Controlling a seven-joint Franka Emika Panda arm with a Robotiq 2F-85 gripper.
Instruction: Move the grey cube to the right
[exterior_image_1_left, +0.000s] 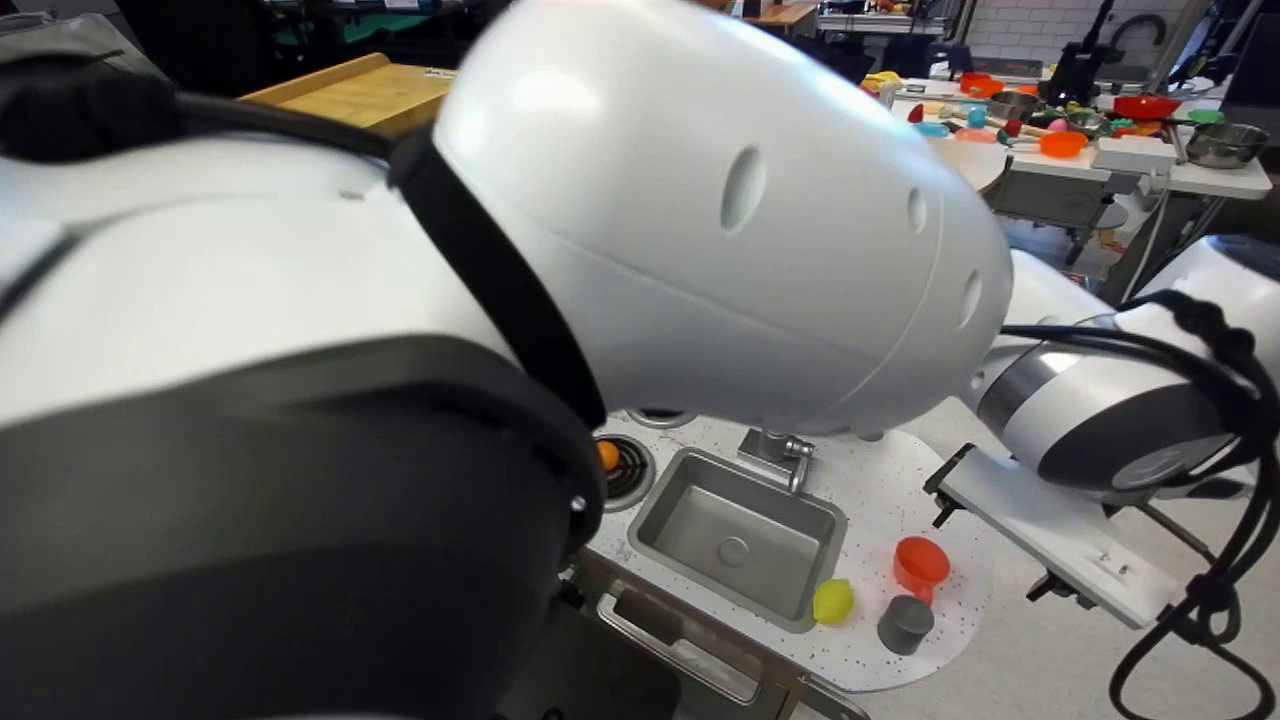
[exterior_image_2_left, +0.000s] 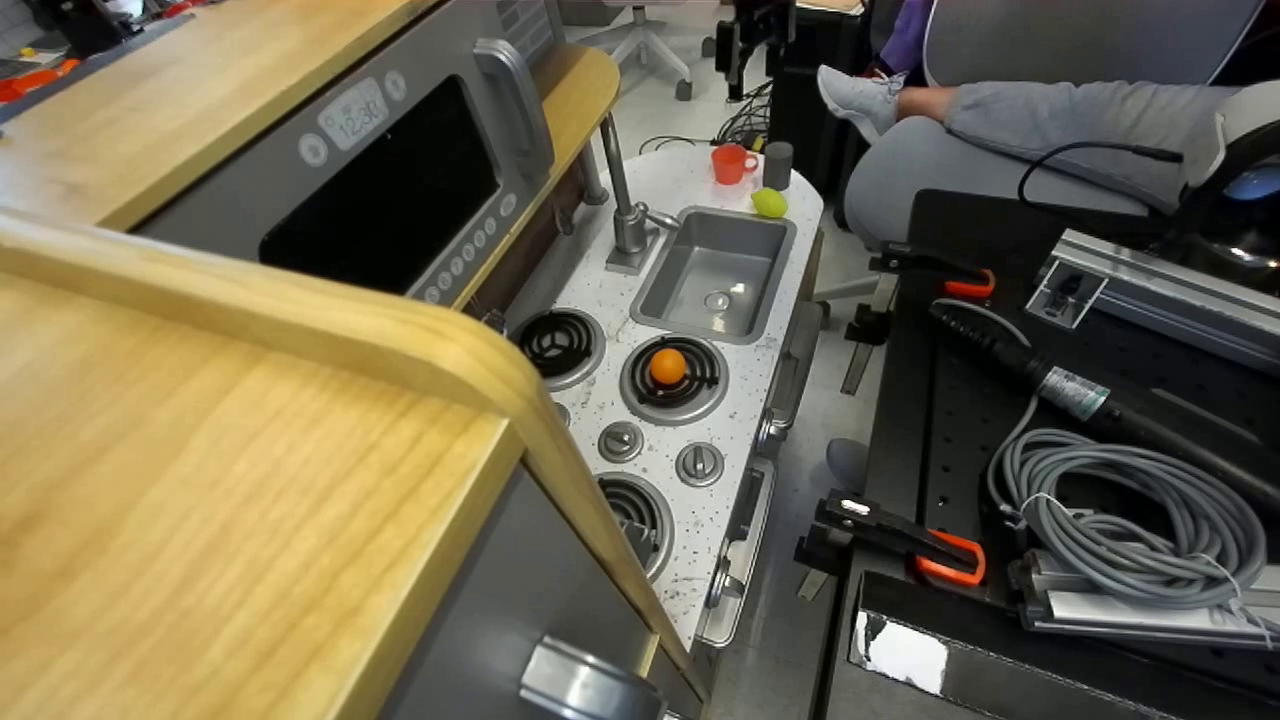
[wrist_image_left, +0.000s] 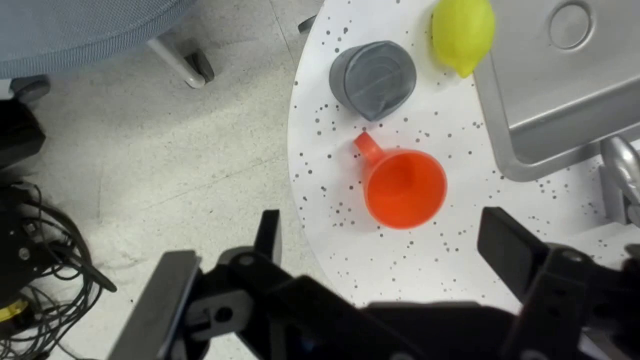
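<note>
Grey block (wrist_image_left: 377, 80), red cup (wrist_image_left: 405, 189) and yellow lemon (wrist_image_left: 462, 32), one each, share the counter (wrist_image_left: 425, 265), jaws wide apart.

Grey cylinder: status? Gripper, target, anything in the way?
Gripper open, nothing held. Grey cylinder standing on countertop. Red cup and lemon close by, may crowd a grasp.

In an exterior view, the robot arm (exterior_image_1_left: 720, 210) is hiding the end of the worktop (exterior_image_1_left: 880, 500) opposite the rounded corners. In an exterior view, a wooden cabinet (exterior_image_2_left: 400, 450) is masking part of the burner (exterior_image_2_left: 640, 500) at that end; a grey shape (exterior_image_2_left: 641, 540) there is appearing too indistinct to name. In the wrist view, picture edges are cutting off the lemon (wrist_image_left: 462, 32), sink (wrist_image_left: 502, 150) and gripper (wrist_image_left: 384, 239).
</note>
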